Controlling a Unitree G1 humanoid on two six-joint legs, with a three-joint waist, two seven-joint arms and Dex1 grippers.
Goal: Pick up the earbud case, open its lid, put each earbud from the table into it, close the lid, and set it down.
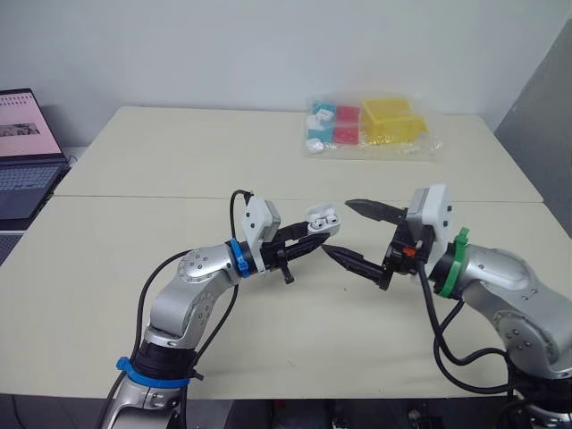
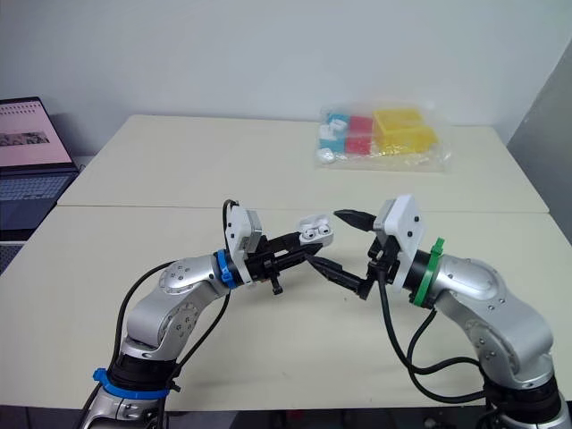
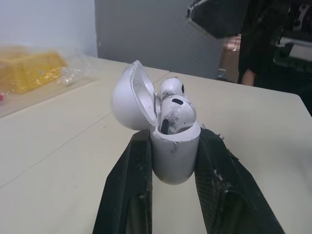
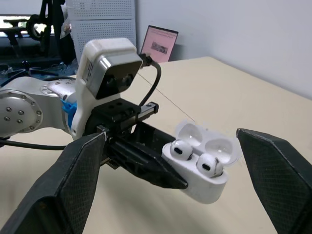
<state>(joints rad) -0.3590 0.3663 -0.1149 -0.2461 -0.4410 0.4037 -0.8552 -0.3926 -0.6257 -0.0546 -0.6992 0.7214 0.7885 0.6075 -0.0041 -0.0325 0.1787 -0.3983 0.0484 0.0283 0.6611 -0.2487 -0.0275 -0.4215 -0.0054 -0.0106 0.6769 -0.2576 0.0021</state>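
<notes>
The white earbud case [image 1: 322, 217] is held above the table, my left gripper [image 1: 320, 234] shut on its lower body. Its lid [image 3: 130, 95] stands open and tilted back. Two white earbuds [image 3: 174, 109] sit in the case, stems down, tops showing; the right wrist view shows them side by side [image 4: 195, 157]. My right gripper [image 1: 338, 228] is open just right of the case, one finger above it and one below, nothing between them. The upper fingertip [image 2: 344, 215] hovers close to the lid without touching.
A clear plastic bag of yellow, red and blue boxes [image 1: 371, 125] lies right of centre at the back of the cream table [image 1: 179, 152]. An open laptop [image 1: 22, 152] stands off the table's left edge. A seam crosses the table between the arms and the bag.
</notes>
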